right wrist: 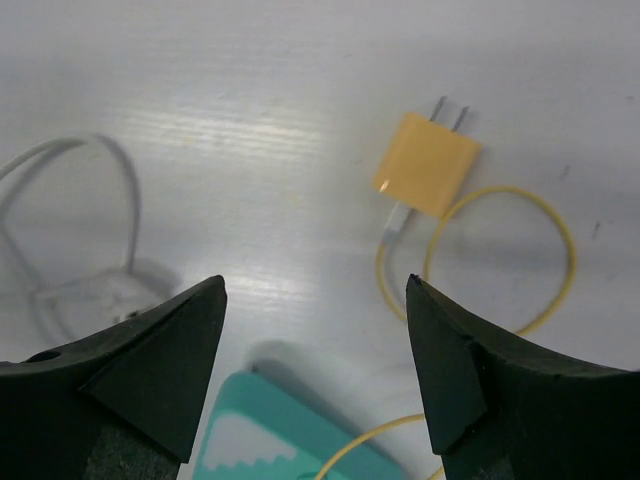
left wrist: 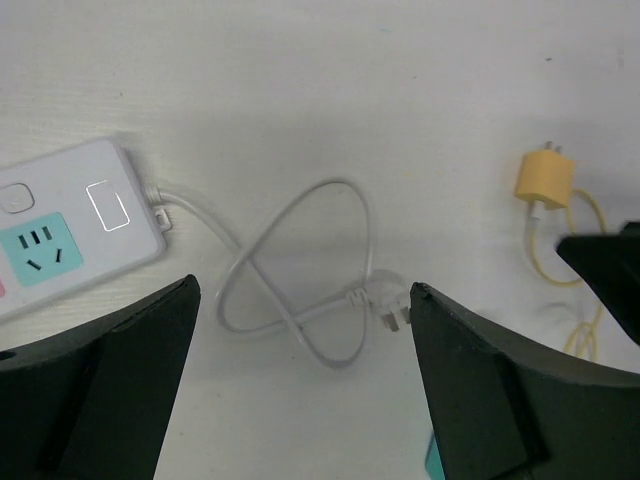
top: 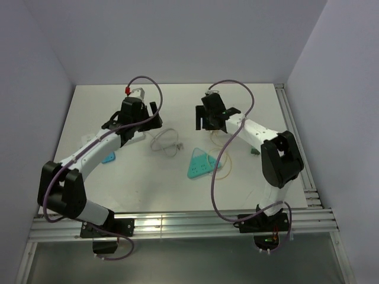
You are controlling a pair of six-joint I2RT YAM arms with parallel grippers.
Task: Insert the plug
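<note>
A white plug (left wrist: 388, 300) on a looped white cable (left wrist: 300, 270) lies flat on the table, its prongs pointing right. The cable runs to a white power strip (left wrist: 70, 225) at the left. My left gripper (left wrist: 305, 286) hovers open above the loop, with nothing between its fingers. A yellow plug (right wrist: 425, 165) with a thin yellow cable (right wrist: 560, 270) lies further right, prongs pointing away. My right gripper (right wrist: 315, 280) is open above the table just short of it, holding nothing. A teal socket block (right wrist: 270, 435) lies under that gripper.
From above, the teal triangular socket block (top: 201, 163) sits mid-table between the arms, beside the white cable (top: 164, 142). Both grippers (top: 151, 118) (top: 207, 121) hang over the far half of the table. White walls enclose the table on three sides.
</note>
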